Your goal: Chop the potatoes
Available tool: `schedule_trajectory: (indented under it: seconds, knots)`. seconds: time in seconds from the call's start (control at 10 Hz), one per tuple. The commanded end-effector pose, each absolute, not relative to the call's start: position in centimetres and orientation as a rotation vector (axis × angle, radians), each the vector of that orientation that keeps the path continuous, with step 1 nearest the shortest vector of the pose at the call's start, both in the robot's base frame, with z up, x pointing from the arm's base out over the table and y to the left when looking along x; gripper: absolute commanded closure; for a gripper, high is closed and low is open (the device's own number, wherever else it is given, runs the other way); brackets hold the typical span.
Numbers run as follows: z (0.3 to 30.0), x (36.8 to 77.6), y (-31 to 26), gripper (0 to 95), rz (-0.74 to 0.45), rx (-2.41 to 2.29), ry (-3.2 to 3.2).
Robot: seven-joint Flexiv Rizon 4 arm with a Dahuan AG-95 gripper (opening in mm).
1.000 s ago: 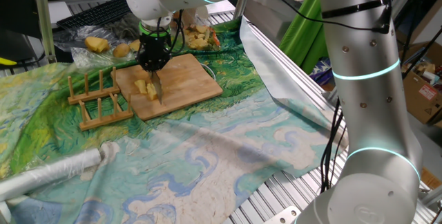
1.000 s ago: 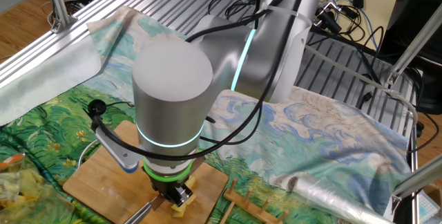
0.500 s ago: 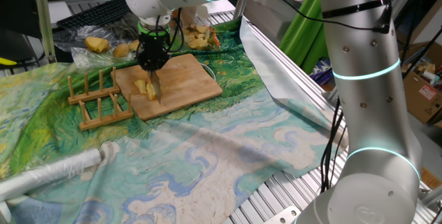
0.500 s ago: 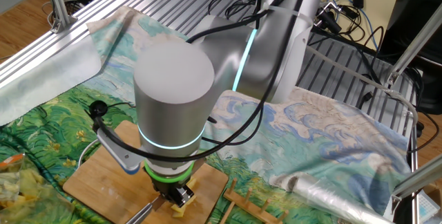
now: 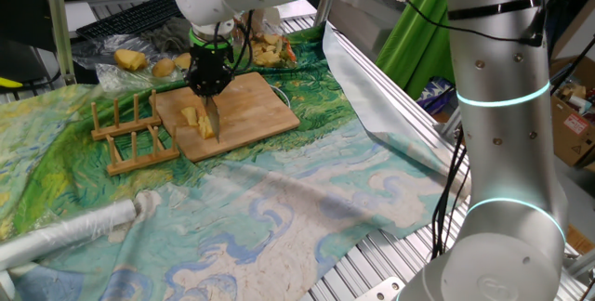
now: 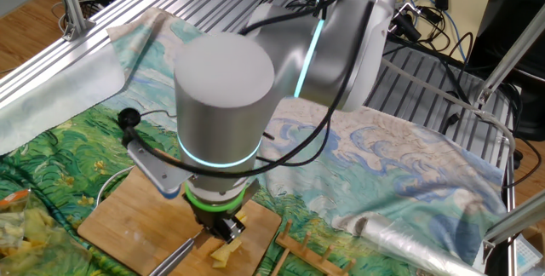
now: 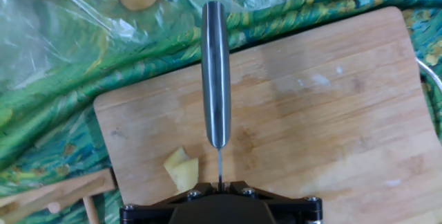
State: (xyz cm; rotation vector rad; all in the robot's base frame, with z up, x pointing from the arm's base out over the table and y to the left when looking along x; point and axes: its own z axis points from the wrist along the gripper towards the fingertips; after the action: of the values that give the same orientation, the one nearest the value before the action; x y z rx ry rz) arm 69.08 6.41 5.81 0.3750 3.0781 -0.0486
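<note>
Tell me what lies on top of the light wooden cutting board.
On the light wooden cutting board lie pale-yellow potato chunks. The steel knife, held in the black pincer, stands over them. The pincer hides part of the board in the hand view.

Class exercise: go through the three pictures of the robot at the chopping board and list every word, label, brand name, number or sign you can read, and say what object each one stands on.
None can be read.
Wooden board, knife, gripper and robot arm: no lettering shows.
Painted cloth: a picture only, no words.
Cardboard boxes at the edge of one fixed view: any print is too small and blurred to read.
</note>
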Motion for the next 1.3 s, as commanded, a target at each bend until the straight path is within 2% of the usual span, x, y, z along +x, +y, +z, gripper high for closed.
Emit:
schedule_trajectory:
  seconds: [0.1,1.3]
  knots:
    - [6.0,68.5,6.4,95.0,-0.054,0.38,3.055]
    - [6.8,64.9,6.9,95.0,-0.041,0.44,3.06]
